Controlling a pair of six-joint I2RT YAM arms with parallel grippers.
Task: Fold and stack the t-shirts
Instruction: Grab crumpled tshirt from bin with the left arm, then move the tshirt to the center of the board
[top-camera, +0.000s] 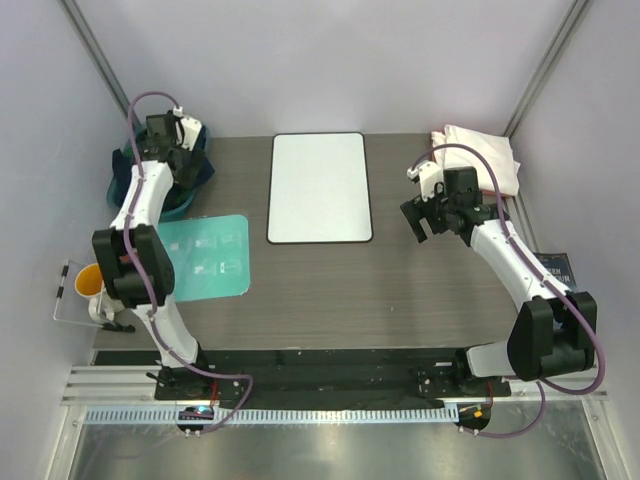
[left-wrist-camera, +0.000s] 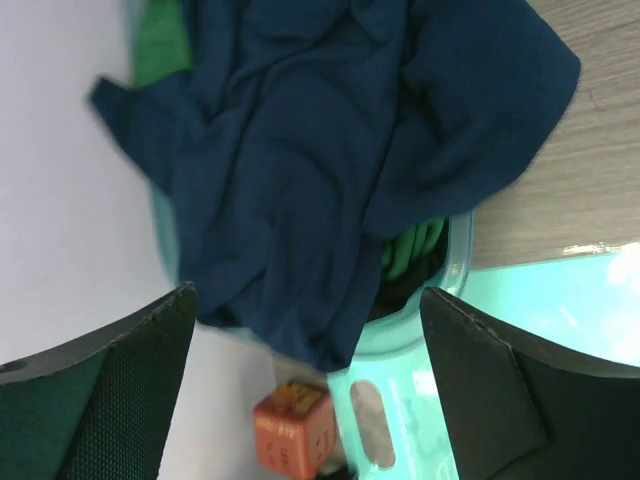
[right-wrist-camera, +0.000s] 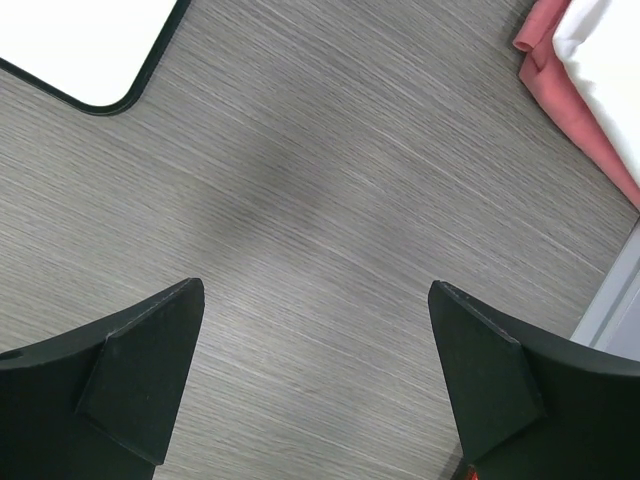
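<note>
Overhanging basket rim (left-wrist-camera: 460, 250), navy shirt (left-wrist-camera: 300, 180), left fingers (left-wrist-camera: 100, 400) apart

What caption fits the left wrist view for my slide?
Open left end effector hovers over navy shirt heaped on green shirt in teal bin.

Grey wood-grain table (top-camera: 400, 290) enclosed by plain pale walls (top-camera: 300, 60); seemingly brushed-metal floor (top-camera: 300, 452) in front
</note>
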